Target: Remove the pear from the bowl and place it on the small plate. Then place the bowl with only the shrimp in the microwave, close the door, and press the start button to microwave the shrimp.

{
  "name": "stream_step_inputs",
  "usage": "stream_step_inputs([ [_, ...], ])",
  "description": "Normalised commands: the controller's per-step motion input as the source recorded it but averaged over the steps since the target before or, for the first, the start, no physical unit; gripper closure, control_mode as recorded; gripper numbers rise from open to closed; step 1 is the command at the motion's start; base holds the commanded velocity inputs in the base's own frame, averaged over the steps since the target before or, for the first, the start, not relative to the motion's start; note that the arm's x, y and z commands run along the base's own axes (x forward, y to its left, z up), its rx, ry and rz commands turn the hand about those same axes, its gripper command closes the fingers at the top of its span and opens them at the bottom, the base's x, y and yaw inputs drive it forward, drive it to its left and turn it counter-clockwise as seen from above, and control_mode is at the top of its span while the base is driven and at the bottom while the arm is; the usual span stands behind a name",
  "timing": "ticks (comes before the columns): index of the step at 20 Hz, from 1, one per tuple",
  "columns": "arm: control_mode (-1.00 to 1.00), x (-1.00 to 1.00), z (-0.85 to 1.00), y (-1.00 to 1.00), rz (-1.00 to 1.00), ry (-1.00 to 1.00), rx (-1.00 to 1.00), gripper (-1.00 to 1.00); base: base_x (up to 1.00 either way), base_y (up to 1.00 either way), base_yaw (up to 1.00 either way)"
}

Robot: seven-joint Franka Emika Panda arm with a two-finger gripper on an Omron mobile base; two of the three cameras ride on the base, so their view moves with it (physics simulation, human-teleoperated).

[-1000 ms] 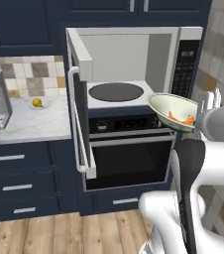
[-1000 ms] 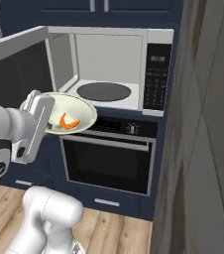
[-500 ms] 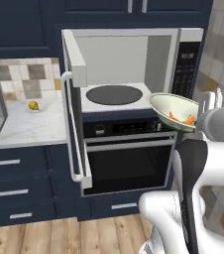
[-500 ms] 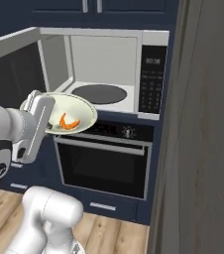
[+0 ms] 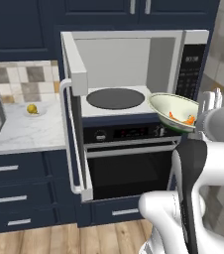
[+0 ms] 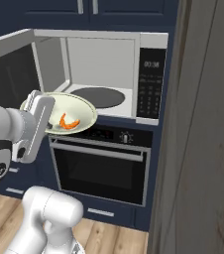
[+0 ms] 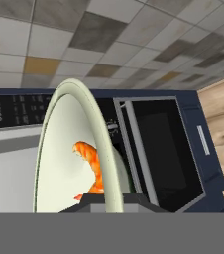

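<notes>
The wide pale cream-green bowl [image 5: 176, 110], holding one orange curled shrimp [image 6: 69, 122], is pinched at its rim by the gripper [image 6: 48, 125], tilted, in front of the open white-framed microwave [image 5: 134, 74].

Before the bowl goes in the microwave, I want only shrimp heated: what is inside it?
Inside the bowl lies one orange shrimp; no pear there. The claw covers the near rim, so that edge stays unseen.

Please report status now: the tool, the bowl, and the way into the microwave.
Tool shut on bowl rim, shrimp inside. Bowl in front of the microwave, not yet in. Door open, turntable bare. Pear on small plate, left counter.
</notes>
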Motion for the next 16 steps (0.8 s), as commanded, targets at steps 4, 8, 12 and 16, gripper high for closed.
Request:
stream_step_inputs([
  [4, 1.00, 0.00, 0.00, 0.00, 0.00, 0.00, 0.00, 1.00, 0.29, 0.00, 0.03],
  [8, 1.00, 0.00, 0.00, 0.00, 0.00, 0.00, 0.00, 1.00, 0.21, 0.01, 0.13],
  [12, 1.00, 0.00, 0.00, 0.00, 0.00, 0.00, 0.00, 1.00, 0.32, 0.05, 0.11],
  [16, 1.00, 0.00, 0.00, 0.00, 0.00, 0.00, 0.00, 1.00, 0.35, 0.00, 0.06],
])
